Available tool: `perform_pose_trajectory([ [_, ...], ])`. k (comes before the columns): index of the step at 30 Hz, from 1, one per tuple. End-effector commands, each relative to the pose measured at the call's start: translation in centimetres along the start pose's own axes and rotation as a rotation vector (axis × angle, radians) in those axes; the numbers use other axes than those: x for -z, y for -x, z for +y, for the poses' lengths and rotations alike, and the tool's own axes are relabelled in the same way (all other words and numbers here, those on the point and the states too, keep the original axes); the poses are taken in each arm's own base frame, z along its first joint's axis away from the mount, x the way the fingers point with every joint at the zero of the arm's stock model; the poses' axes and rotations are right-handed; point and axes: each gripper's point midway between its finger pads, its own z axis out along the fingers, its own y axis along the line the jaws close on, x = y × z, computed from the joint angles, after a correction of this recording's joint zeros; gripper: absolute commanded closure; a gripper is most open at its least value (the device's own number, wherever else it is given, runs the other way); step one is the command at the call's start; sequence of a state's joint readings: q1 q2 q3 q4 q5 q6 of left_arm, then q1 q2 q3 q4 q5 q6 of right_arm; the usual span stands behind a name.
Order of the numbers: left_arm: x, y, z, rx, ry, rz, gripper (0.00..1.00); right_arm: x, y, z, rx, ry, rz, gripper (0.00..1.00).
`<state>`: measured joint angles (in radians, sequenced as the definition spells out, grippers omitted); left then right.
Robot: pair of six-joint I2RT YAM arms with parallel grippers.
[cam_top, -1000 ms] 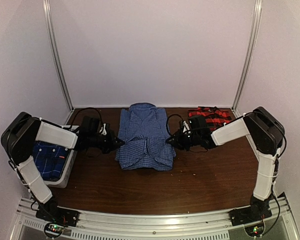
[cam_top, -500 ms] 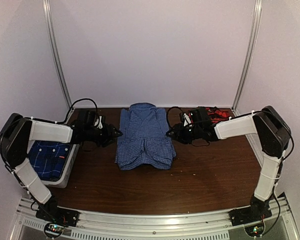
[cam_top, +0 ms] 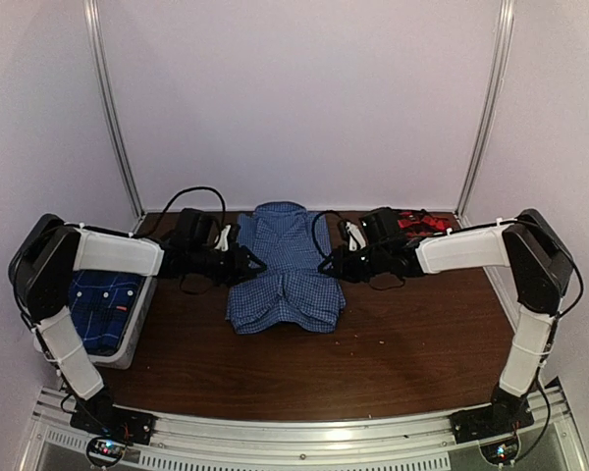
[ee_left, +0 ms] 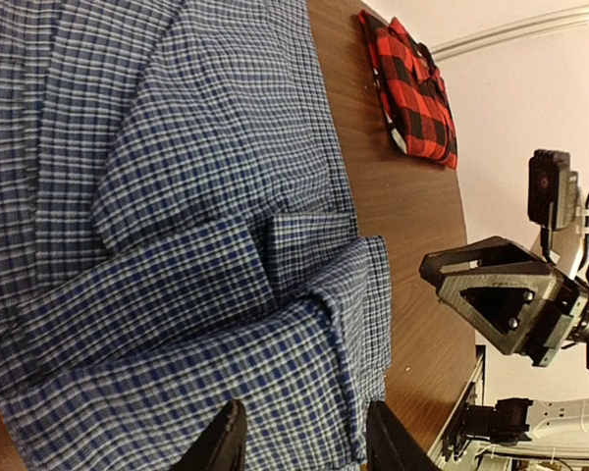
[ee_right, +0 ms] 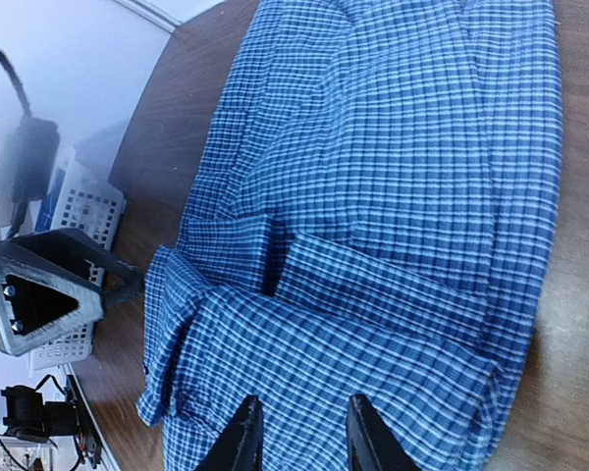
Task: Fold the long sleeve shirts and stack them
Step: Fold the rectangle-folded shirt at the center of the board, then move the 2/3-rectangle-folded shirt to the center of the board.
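The blue-and-white gingham shirt [cam_top: 285,275] lies partly folded in the middle of the table, sleeves laid across its lower half [ee_left: 206,245] [ee_right: 393,196]. My left gripper [cam_top: 256,263] sits at its left edge and my right gripper [cam_top: 325,265] at its right edge, facing each other. In the left wrist view the left gripper [ee_left: 304,446] stands open, with cloth showing between its fingers. The right gripper [ee_right: 299,437] stands open over the cloth too. A folded red-and-black plaid shirt [cam_top: 419,224] [ee_left: 412,88] lies at the back right. The darker blue plaid shirt [cam_top: 100,309] rests in a basket.
A white perforated basket [cam_top: 137,329] [ee_right: 79,206] stands at the table's left edge under the left arm. Light walls with metal corner posts [cam_top: 113,118] close in the back and sides. Bare brown tabletop [cam_top: 373,363] stretches in front of the shirt.
Both grippers have moved back and inward to the gingham shirt's side edges. Their jaws, narrow a second ago, opened wide and have since narrowed somewhat.
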<state>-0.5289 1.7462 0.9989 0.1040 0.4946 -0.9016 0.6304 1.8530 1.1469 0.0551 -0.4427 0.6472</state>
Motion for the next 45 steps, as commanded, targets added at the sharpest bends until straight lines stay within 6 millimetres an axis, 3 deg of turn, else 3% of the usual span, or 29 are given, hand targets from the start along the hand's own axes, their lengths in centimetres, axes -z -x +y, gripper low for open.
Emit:
perform_pose_trajectory([
  [1,-2.6,0.3,-0.4,-0.051,-0.033,0.038,0.58,-2.6,-0.2,0.7,0.063,-0.004,0.022,0.69],
  [9,-6.4,-1.4,3.3,-0.028,0.014,0.137,0.61,-6.1,-1.8,-1.7,0.081,-0.07,0.08,0.69],
  [14,-6.4,-3.5,5.2,-0.008,0.052,0.186,0.62,-5.7,-4.0,-4.1,0.08,-0.152,0.127,0.69],
  [19,-5.4,-5.7,6.2,0.016,0.07,0.221,0.62,-4.6,-6.3,-4.6,0.095,-0.191,0.162,0.69],
  [23,-4.3,-7.8,6.0,0.016,0.081,0.244,0.62,-3.4,-9.0,-4.7,0.097,-0.204,0.195,0.69],
  [28,-2.7,-9.9,5.1,0.016,0.076,0.252,0.62,-1.4,-11.0,-4.1,0.079,-0.193,0.201,0.68],
  [34,-1.5,-11.1,3.4,0.012,0.055,0.258,0.62,0.5,-11.7,-2.3,0.079,-0.156,0.197,0.68],
  [37,-0.7,-10.7,2.4,-0.001,0.052,0.239,0.61,1.5,-11.2,-1.7,0.085,-0.157,0.18,0.67],
  [40,0.7,-9.7,1.1,-0.026,0.058,0.204,0.59,3.0,-10.4,-0.6,0.088,-0.145,0.151,0.64],
  [45,3.7,-10.4,0.5,-0.035,0.076,0.198,0.57,4.9,-11.1,0.2,0.074,-0.123,0.144,0.6],
])
